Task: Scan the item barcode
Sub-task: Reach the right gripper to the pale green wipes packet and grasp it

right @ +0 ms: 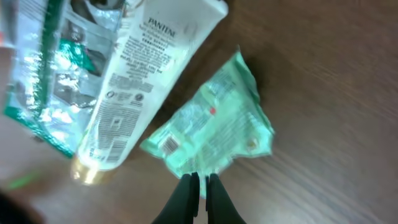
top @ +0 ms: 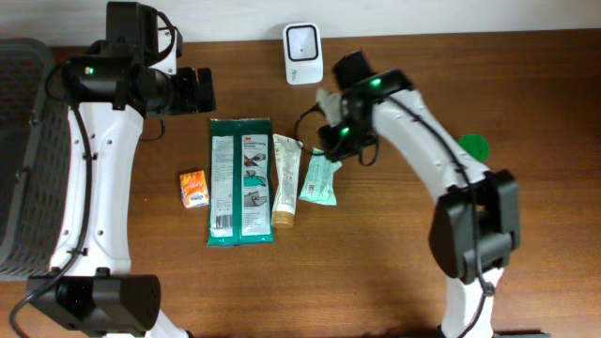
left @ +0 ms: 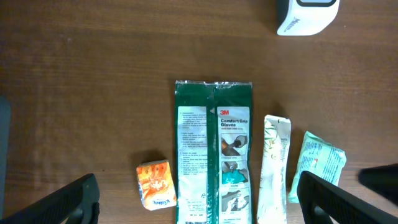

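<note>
Several items lie in a row on the wooden table. One is a light green packet (top: 319, 180) (right: 214, 130), with a small barcode near its left corner in the right wrist view. My right gripper (top: 331, 150) (right: 200, 180) is shut on nothing, above this packet. The packet is on the table. The white barcode scanner (top: 303, 53) (left: 308, 15) stands at the back edge, just behind the right arm. My left gripper (top: 202, 91) (left: 199, 205) hangs open above the row, holding nothing.
Left of the packet lie a white Pantene tube (top: 285, 180) (right: 137, 93), a green 3M gloves pack (top: 240, 181) (left: 214, 149) and a small orange packet (top: 192, 188) (left: 155, 185). A dark basket (top: 19, 160) stands at the left edge. A green disc (top: 474, 147) lies at the right.
</note>
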You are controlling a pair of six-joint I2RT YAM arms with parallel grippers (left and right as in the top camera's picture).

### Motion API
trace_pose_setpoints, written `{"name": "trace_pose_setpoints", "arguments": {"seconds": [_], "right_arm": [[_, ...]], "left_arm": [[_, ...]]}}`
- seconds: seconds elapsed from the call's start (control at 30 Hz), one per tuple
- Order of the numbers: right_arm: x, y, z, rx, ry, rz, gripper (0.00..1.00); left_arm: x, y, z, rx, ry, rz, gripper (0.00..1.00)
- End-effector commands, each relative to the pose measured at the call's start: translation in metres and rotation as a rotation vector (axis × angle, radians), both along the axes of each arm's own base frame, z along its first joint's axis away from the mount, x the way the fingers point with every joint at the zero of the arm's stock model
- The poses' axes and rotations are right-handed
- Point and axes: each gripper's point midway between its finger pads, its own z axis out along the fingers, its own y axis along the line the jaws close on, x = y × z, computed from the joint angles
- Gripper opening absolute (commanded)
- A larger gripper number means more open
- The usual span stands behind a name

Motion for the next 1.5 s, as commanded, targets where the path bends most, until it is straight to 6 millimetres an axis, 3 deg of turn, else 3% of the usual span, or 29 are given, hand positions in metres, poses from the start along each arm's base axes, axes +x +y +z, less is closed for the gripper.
{"name": "trace_pose_setpoints", "arguments": {"seconds": [0.0,0.07,0.2,0.3,0.37,0.43,0.5,0.57,0.63,0.73,0.83,0.87,1.0,1.2,1.3,1.47], "right_arm": [[-0.006,0.007,-0.041,-0.136,0.013,0.065,0.04],[-0.007,0.003,-0.06,-0.187,0.033,0.076,0.04],[0.007,-0.027,-0.093,-0.328,0.024,0.061,0.04],[0.01,-0.038,-0.105,-0.326,0.052,0.041,0.04],[0.019,-0.043,-0.098,-0.257,0.087,-0.104,0.04],[0.027,-0.057,-0.087,-0.222,0.142,-0.3,0.04],[0.031,-0.055,-0.07,-0.139,0.175,-0.323,0.06],[0.042,-0.054,-0.029,-0.095,0.125,-0.274,0.12],[0.046,-0.04,0.011,-0.038,0.071,-0.187,0.16],[0.044,-0.011,0.033,0.03,0.043,-0.136,0.17],[0.038,0.028,0.017,0.03,0.046,-0.12,0.08],[0.037,0.035,0.011,0.026,0.051,-0.13,0.04],[0.028,0.051,-0.026,-0.013,0.114,-0.184,0.04],[0.024,0.052,-0.07,-0.039,0.165,-0.189,0.04],[0.024,0.05,-0.082,-0.047,0.162,-0.192,0.04],[0.049,0.0,-0.088,-0.163,0.103,-0.293,0.04]], "left_arm": [[0.0,-0.001,0.009,0.005,-0.026,-0.006,0.99],[0.0,-0.001,0.009,0.005,-0.026,-0.006,0.99],[0.0,-0.001,0.009,0.005,-0.026,-0.006,0.99],[0.0,-0.001,0.009,0.005,-0.026,-0.006,0.99],[0.0,-0.001,0.009,0.005,-0.026,-0.006,0.99],[0.0,-0.001,0.009,0.005,-0.026,-0.006,0.99],[0.0,-0.001,0.009,0.005,-0.026,-0.006,0.99],[0.0,-0.001,0.009,0.005,-0.026,-0.006,0.99],[0.0,-0.001,0.009,0.005,-0.026,-0.006,0.99],[0.0,-0.001,0.009,0.005,-0.026,-0.006,0.99],[0.0,-0.001,0.009,0.005,-0.026,-0.006,0.99],[0.0,-0.001,0.009,0.005,-0.026,-0.006,0.99],[0.0,-0.001,0.009,0.005,-0.026,-0.006,0.99],[0.0,-0.001,0.009,0.005,-0.026,-0.006,0.99],[0.0,-0.001,0.009,0.005,-0.026,-0.006,0.99],[0.0,-0.001,0.009,0.005,-0.026,-0.006,0.99]]}}
